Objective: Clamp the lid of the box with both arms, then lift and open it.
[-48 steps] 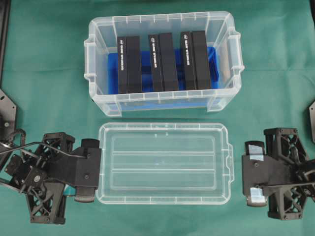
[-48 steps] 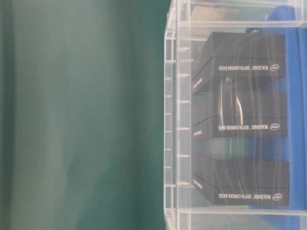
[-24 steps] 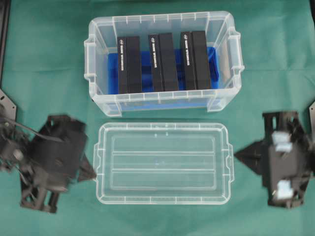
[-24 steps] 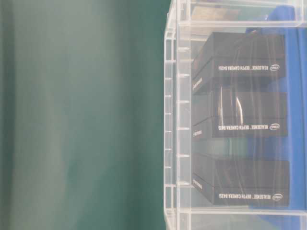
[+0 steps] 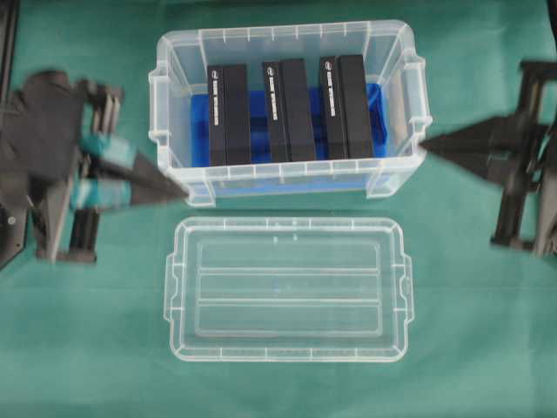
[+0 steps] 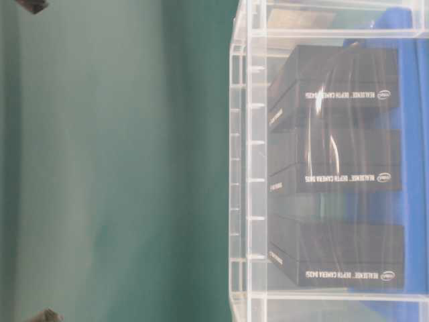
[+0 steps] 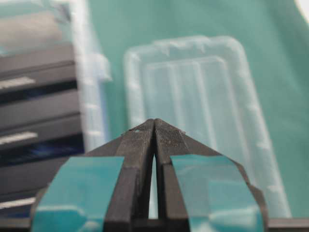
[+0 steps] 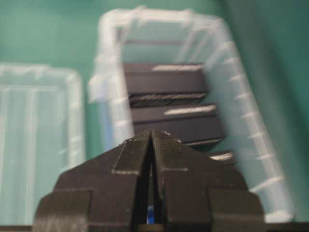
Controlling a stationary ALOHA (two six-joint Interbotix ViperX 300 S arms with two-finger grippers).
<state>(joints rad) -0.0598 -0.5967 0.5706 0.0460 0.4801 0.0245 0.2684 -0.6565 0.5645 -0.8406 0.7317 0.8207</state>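
You see the lid (image 5: 287, 289) lying flat on the cloth (image 5: 96, 348) in front of the box (image 5: 287, 109); left gripper (image 5: 178, 192) and right gripper (image 5: 426, 146) are both pressed closed (holding nothing).

Left arm (image 5: 52, 165): black lattice-frame wrist, blurred, lying level at the left side. Left gripper (image 5: 178, 192): teal tape on both fingers, jaws pressed together into one point, aimed rightward, empty.

Right arm (image 5: 531, 161): black lattice frame at the right edge. Right gripper (image 5: 425, 145): jaws closed to a point, aimed leftward, empty.
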